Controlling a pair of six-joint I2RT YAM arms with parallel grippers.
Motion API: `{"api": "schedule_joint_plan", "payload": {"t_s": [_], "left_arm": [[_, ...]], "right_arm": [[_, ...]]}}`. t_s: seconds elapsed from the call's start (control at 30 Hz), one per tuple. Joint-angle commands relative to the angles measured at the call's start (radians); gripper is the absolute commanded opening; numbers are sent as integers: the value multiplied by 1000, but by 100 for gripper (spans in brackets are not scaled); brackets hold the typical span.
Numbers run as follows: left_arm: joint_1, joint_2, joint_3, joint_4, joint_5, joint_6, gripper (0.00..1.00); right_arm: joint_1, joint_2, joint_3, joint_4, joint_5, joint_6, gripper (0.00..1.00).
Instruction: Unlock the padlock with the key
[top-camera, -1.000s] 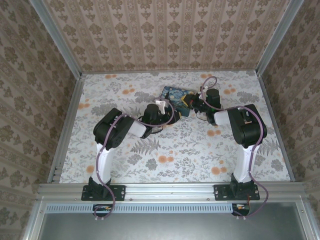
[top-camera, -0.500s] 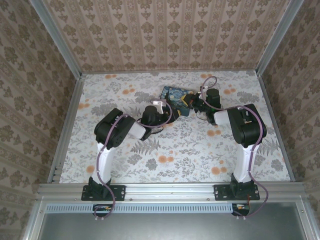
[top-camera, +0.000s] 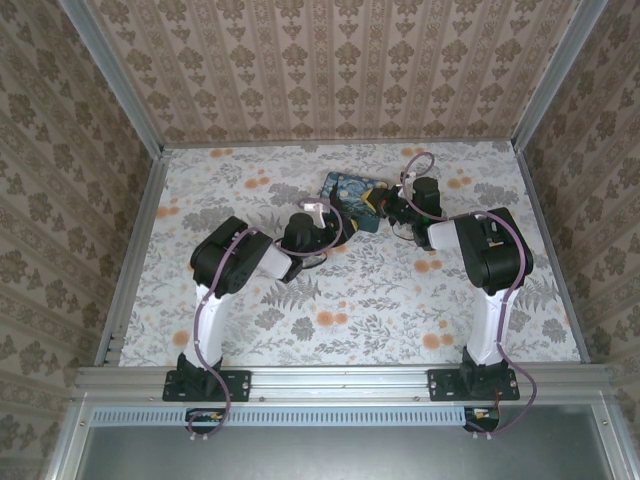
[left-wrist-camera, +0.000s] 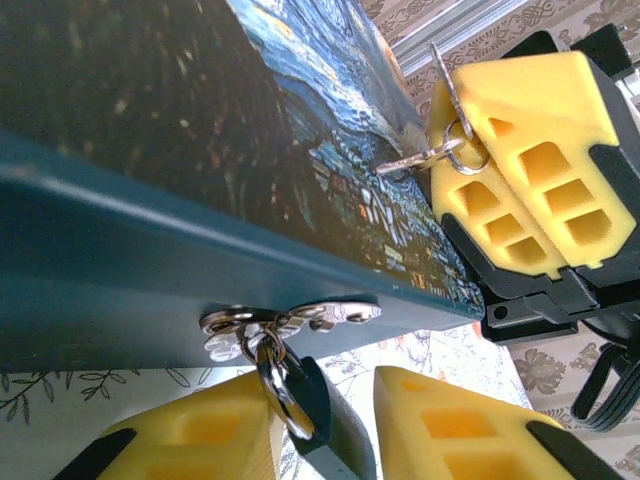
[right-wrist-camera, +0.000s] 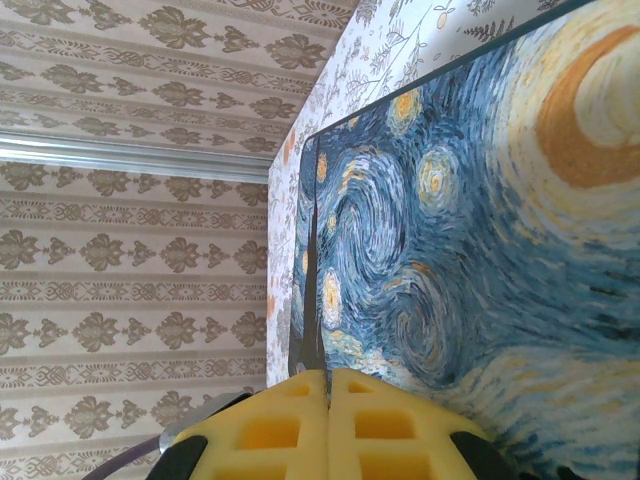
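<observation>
A blue night-sky tin (top-camera: 350, 193) lies at the back of the table with both grippers at it. From its front hasp (left-wrist-camera: 290, 320) hangs the small dark padlock (left-wrist-camera: 325, 425) by a silvery shackle (left-wrist-camera: 280, 385). My left gripper (left-wrist-camera: 325, 400) is open around the padlock. The lock leans on the left pad (left-wrist-camera: 190, 440), with a gap to the other pad (left-wrist-camera: 470, 420). My right gripper (left-wrist-camera: 452, 110) is shut on the key (left-wrist-camera: 415, 160), which carries a ring (left-wrist-camera: 465, 150), above the tin's lid. In the right wrist view the key (right-wrist-camera: 312, 300) pokes edge-on from the shut gripper (right-wrist-camera: 328, 375).
The tin's printed lid (right-wrist-camera: 480, 200) lies right under the right gripper. Patterned walls (top-camera: 330, 70) enclose the table on three sides, with metal rails (top-camera: 130, 250) along the edges. The flowered tabletop (top-camera: 350, 300) stretches in front of the arms.
The left wrist has shifted slightly at the tin's near side. The right arm has stayed put, and so has the tin.
</observation>
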Motion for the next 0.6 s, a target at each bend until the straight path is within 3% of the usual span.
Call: {"api": "schedule_joint_plan", "payload": {"t_s": [0.0, 0.07, 0.17, 0.57], "left_arm": [[6, 22, -10, 62, 5, -5, 29], [8, 24, -9, 61, 4, -7, 30], [11, 29, -3, 50, 0, -10, 40], [19, 46, 12, 12, -2, -4, 21]], "right_arm": [[-4, 43, -13, -69, 14, 0, 0], [-4, 43, -16, -69, 15, 1, 0], [-4, 43, -17, -69, 16, 1, 0], [-4, 40, -20, -61, 17, 4, 0]]}}
